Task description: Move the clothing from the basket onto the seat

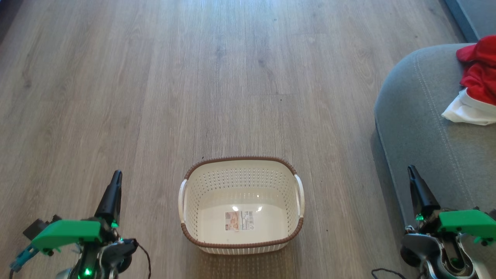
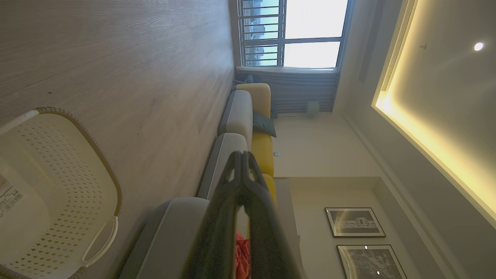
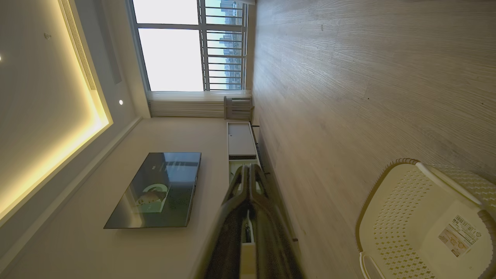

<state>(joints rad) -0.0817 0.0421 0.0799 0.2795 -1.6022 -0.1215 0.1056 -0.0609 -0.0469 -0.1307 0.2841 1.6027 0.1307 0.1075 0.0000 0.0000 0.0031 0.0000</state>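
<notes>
The cream basket (image 1: 241, 205) with a brown rim stands on the wood floor in the head view, with just a sticker label on its floor. The red and white clothing (image 1: 476, 83) lies bunched on the grey seat (image 1: 422, 116) at the right edge. My left gripper (image 1: 116, 176) is at the lower left, shut, holding nothing. Over the seat's near edge at the lower right, my right gripper (image 1: 410, 170) is likewise shut and holds nothing. The left wrist view shows the basket (image 2: 58, 193), the seat (image 2: 170, 228) and a bit of red clothing (image 2: 242, 257) behind my shut fingers (image 2: 242, 155).
Wood floor (image 1: 193, 77) stretches ahead and to the left of the basket. The right wrist view shows the basket (image 3: 426, 224), a wall television (image 3: 155, 190), a low cabinet (image 3: 240, 143) and a window. A long grey and yellow sofa (image 2: 244, 116) runs along the left wrist view.
</notes>
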